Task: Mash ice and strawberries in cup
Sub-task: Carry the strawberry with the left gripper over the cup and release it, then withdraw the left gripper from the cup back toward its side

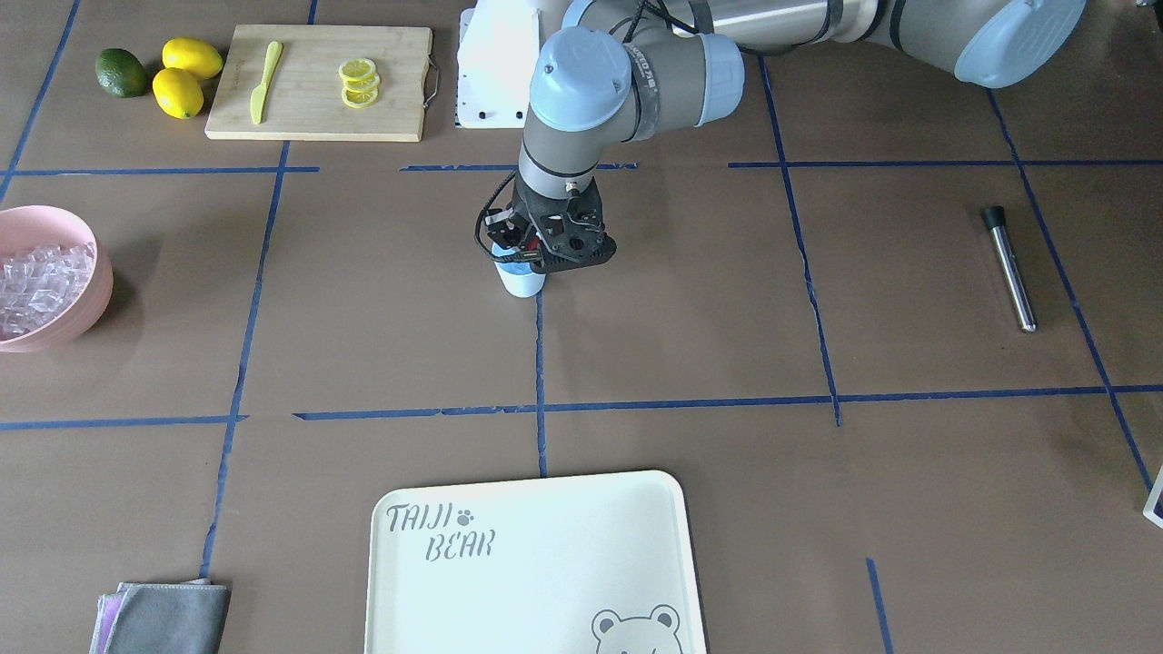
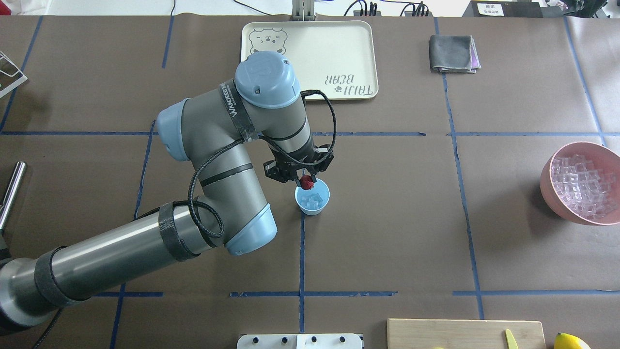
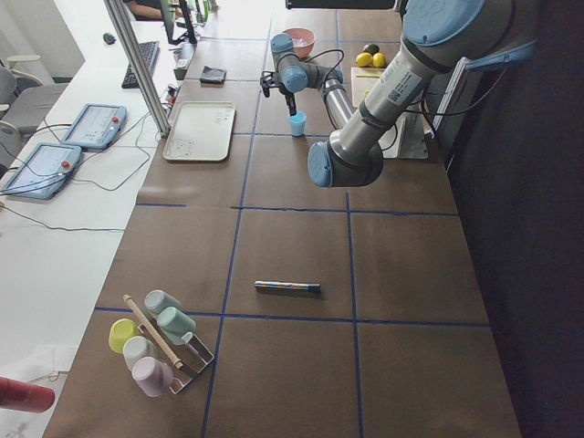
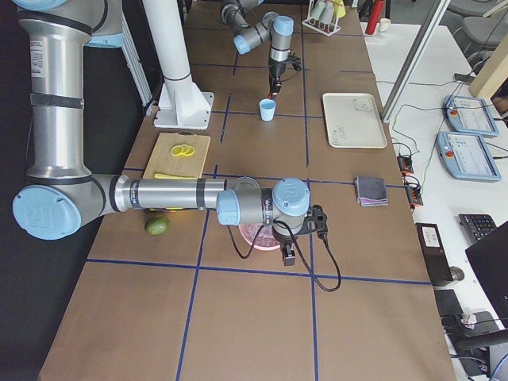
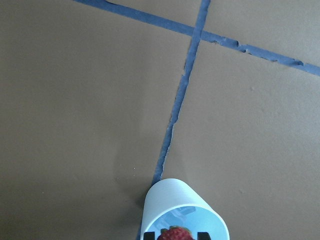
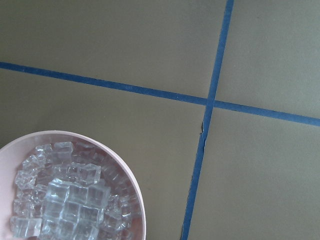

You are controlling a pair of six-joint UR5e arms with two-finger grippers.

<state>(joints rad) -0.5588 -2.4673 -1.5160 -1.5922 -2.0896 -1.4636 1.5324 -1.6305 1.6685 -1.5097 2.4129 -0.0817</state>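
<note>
Bright, even, diffuse light; soft faint shadows beside pink bowl (image 1: 86, 313) and cup (image 5: 170, 195); views sharp; white desk (image 3: 64, 237) washed out

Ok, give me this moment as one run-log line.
left gripper: shut on strawberry over cup | cup: upright, ice inside | right gripper: by pink bowl, open | mashing: not started

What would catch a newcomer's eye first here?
The left gripper, mid-table, its fingers pinching a red strawberry over the mouth of the pale blue cup, which holds some ice. Next, the pink bowl heaped with ice cubes, far to the robot's right.
</note>
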